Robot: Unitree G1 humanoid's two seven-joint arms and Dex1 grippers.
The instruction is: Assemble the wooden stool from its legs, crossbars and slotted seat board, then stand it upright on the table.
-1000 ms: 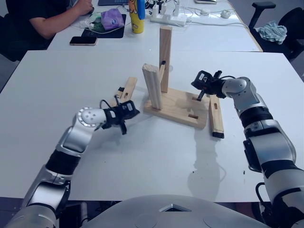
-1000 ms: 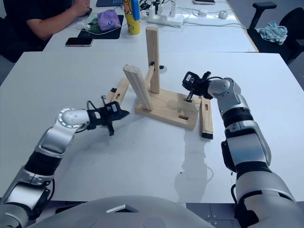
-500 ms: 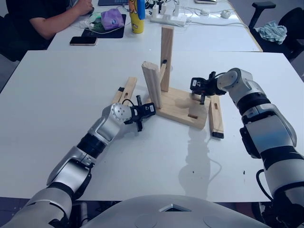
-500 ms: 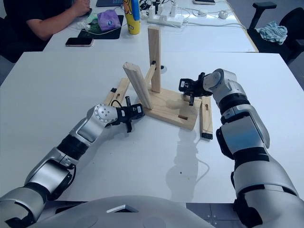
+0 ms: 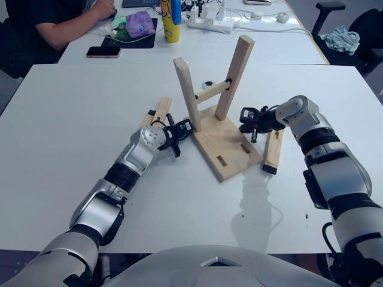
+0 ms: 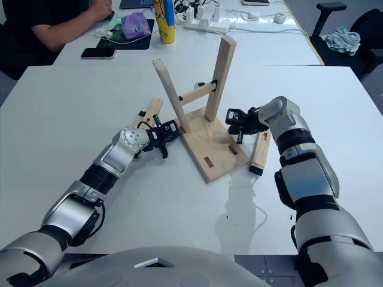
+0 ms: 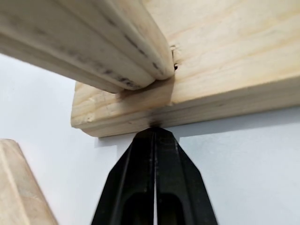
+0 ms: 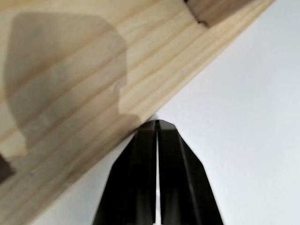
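The slotted seat board (image 5: 230, 146) lies flat on the white table (image 5: 72, 119). Two legs stand up from it, one on the left (image 5: 187, 89) and one on the right (image 5: 234, 75), joined by a crossbar (image 5: 212, 91). A loose leg (image 5: 157, 113) lies to the board's left and another (image 5: 272, 149) to its right. My left gripper (image 5: 187, 127) is shut, its tips touching the board's left corner edge (image 7: 122, 117) below the left leg's foot. My right gripper (image 5: 242, 119) is shut too, tips (image 8: 157, 123) against the board's right edge (image 8: 93, 93).
A small round object (image 5: 207, 84) lies on the table just behind the stool. The back table holds a phone (image 5: 103, 52), a yellow bottle (image 5: 172, 12) and a power strip (image 5: 210, 24). A chair with a cloth (image 5: 341, 39) stands at the far right.
The board with its two legs has turned on the table, its long side now running towards me. My left gripper has moved up to the board's corner; the right one has moved down to the right edge.
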